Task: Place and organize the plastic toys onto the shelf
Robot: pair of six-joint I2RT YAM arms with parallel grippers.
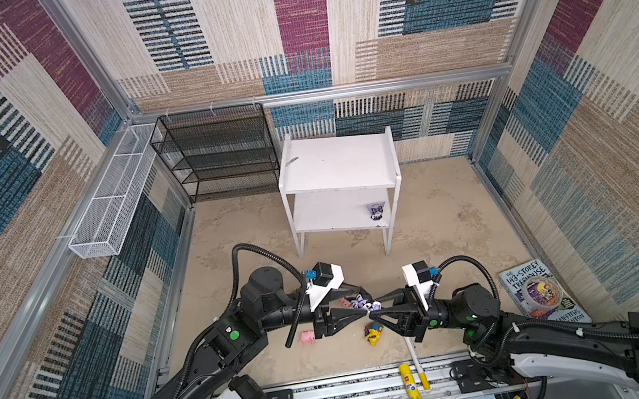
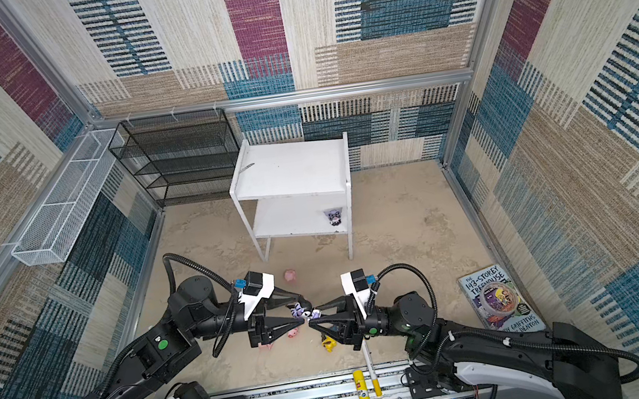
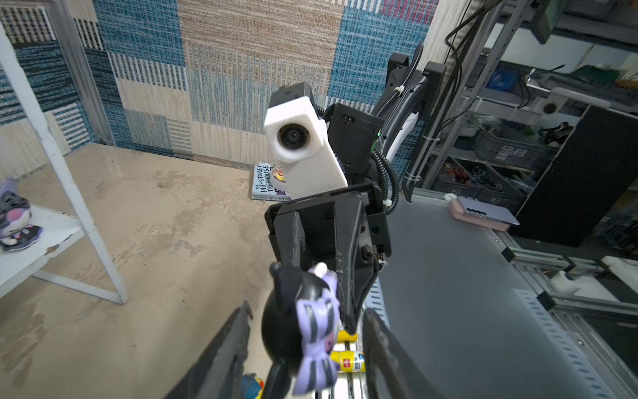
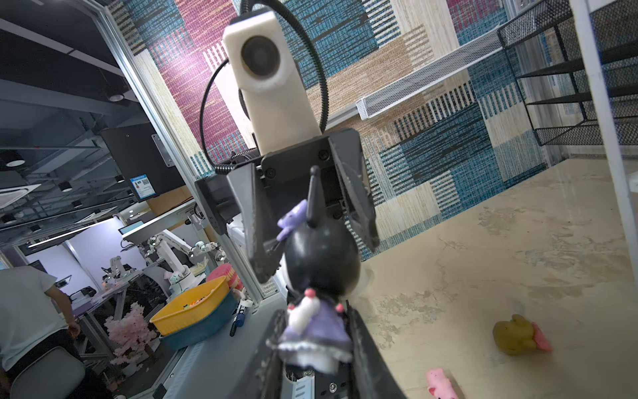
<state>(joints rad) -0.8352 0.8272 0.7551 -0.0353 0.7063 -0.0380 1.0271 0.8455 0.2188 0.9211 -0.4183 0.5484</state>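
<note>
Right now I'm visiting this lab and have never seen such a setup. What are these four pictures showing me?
Two black robot arms work over a sandy tabletop inside patterned walls. Two pictures look down from overhead, side by side. The other two come from a camera on each arm's wrist. The right gripper has its fingers closed on a black-and-purple big-eared figure. The left gripper has open fingers on either side of that figure's head. A second black-and-purple figure is on the lower board of the white shelf. A pink pig and a yellow figure with blue hood lie on the tabletop near the grippers.
</note>
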